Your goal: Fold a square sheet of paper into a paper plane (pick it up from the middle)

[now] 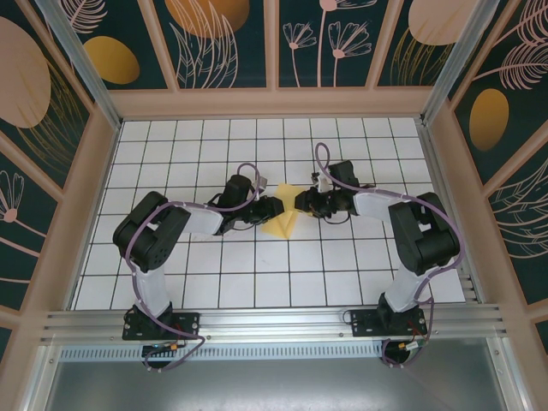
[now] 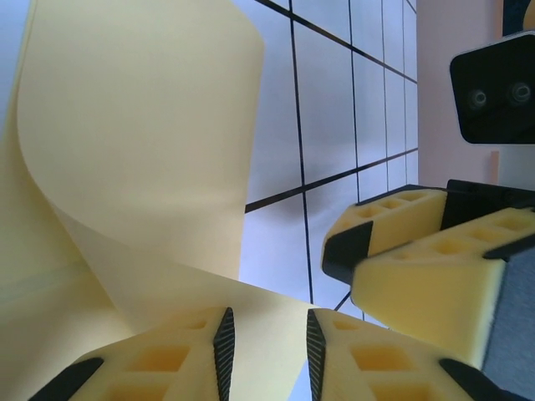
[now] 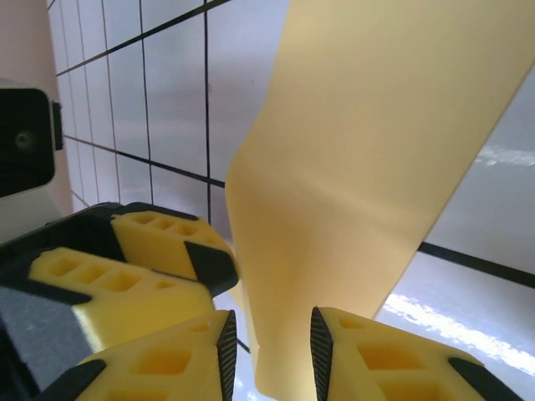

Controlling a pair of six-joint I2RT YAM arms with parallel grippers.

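Observation:
The square sheet of paper (image 1: 284,224) is yellow and stands curled and bent up off the white grid table (image 1: 342,265), in the middle, between my two grippers. My left gripper (image 1: 276,208) reaches in from the left. In the left wrist view its jaws (image 2: 269,351) stand apart, with a flap of the sheet (image 2: 134,125) lying in the gap. My right gripper (image 1: 301,204) faces it from the right. Its jaws (image 3: 273,355) are also apart, and a hanging fold of the sheet (image 3: 359,142) passes between them. The two grippers' fingertips nearly meet. No paper plane shape can be made out.
Patterned dark walls with beige frames (image 1: 274,103) close in the table on three sides. An aluminium rail (image 1: 274,321) runs along the near edge by the arm bases. The opposite gripper's yellow fingers (image 2: 418,267) crowd each wrist view.

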